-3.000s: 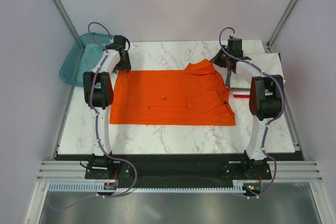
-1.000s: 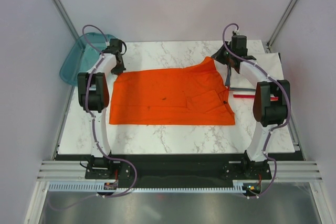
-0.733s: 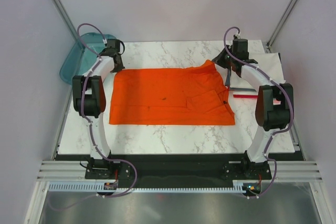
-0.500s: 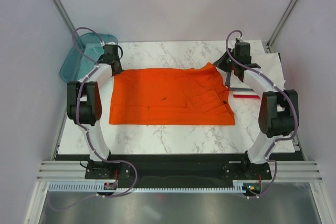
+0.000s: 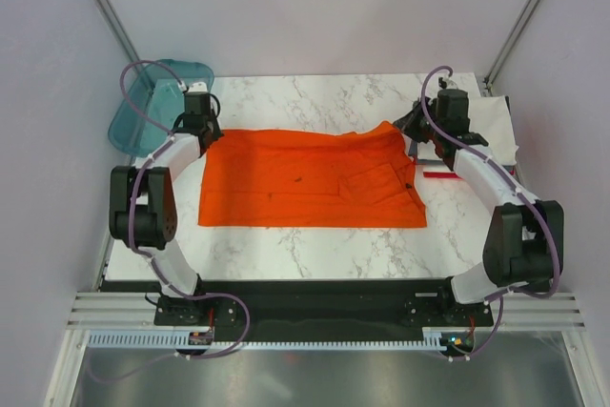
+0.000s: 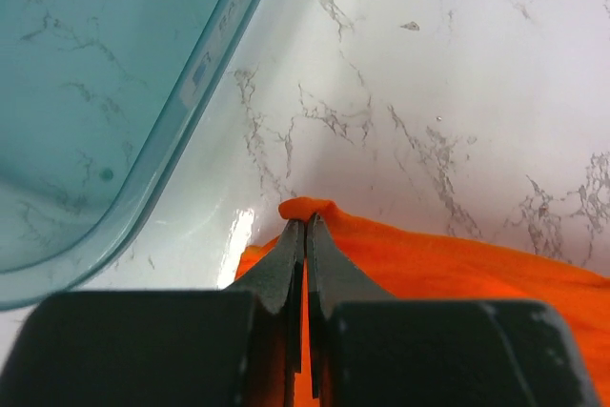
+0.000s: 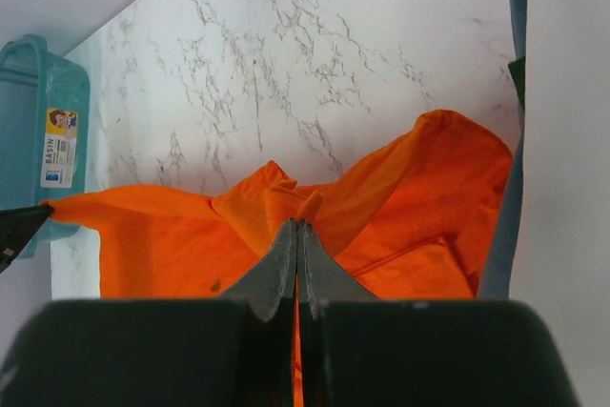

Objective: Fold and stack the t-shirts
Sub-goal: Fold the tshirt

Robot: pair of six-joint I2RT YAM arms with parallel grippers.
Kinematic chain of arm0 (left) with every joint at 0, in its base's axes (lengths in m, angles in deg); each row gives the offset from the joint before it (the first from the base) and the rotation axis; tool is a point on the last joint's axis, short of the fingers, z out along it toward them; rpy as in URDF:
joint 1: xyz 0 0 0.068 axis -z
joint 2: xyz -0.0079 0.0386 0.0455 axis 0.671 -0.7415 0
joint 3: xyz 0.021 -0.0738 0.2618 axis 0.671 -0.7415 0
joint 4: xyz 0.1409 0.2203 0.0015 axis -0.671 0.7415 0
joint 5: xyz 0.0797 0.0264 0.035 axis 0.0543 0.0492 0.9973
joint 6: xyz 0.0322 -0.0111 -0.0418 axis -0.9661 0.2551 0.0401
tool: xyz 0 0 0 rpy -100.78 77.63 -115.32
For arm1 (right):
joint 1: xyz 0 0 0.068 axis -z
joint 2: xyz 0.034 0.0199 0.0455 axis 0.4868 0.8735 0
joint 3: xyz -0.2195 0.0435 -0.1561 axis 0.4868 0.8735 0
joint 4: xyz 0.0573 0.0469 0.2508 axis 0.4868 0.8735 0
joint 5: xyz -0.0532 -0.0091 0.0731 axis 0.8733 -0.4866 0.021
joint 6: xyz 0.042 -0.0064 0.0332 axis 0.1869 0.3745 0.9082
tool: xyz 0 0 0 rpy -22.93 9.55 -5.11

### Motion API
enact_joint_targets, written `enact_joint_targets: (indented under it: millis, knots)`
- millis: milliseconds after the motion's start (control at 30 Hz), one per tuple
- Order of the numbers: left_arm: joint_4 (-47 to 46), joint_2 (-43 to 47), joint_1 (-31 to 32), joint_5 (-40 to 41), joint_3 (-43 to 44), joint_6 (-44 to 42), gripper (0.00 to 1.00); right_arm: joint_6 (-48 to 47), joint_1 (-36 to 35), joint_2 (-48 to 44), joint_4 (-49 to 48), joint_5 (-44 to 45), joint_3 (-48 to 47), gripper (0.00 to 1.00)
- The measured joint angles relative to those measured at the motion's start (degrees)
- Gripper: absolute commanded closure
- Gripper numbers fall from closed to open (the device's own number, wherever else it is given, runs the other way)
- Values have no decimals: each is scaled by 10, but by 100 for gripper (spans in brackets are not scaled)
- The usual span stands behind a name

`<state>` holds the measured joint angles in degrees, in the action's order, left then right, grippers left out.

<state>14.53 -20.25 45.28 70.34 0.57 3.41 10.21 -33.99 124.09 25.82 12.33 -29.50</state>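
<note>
Orange t-shirt [image 5: 305,178] lay spread in the middle of the marble table [image 5: 315,92], held at its two far corners. Compared with three seconds before, the far right part had changed most. The cloth that stood there as a bunched lump was now drawn out, and the far edge ran nearly straight from one gripper to the other. Both grippers had moved apart along this edge (the left one toward the teal tray [image 5: 143,111], the right one toward the folded white shirt [image 5: 496,126]), so the cloth was stretched between them. For the task this probably meant that the shirt was being flattened and made ready for a first fold. Some loose creases remained near the right sleeve, so the smoothing seemed not quite finished.

The left gripper [image 6: 305,226] had its jaws together, pinched on the far left corner of the shirt, near the rim of the tray. The right gripper [image 7: 297,226] also had its jaws together, clamped on a small fold of orange cloth at the far right edge, close to the folded white shirt and the red edge [image 5: 443,174] showing beside it.

Both arms reached far over the table. Their elbows had swung outward, the left one beyond the left side of the shirt and the right one toward the right side of the table, and the forearms pointed inward to the corners.
</note>
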Motion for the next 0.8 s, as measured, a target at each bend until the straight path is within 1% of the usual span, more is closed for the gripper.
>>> enact_joint_targets:
  millis: [300, 567, 800]
  knots:
    - [-58, 111, 11, 31, -107, 0, 98, 0, 0, -68, 1, 0, 69, 100]
    - [-76, 139, 11, 45, -173, 2, 98, 0, 0, -123, 1, 0, 117, 100]
    - [-117, 169, 11, 25, -233, -1, 98, 0, -3, -163, 1, -4, 163, 100]
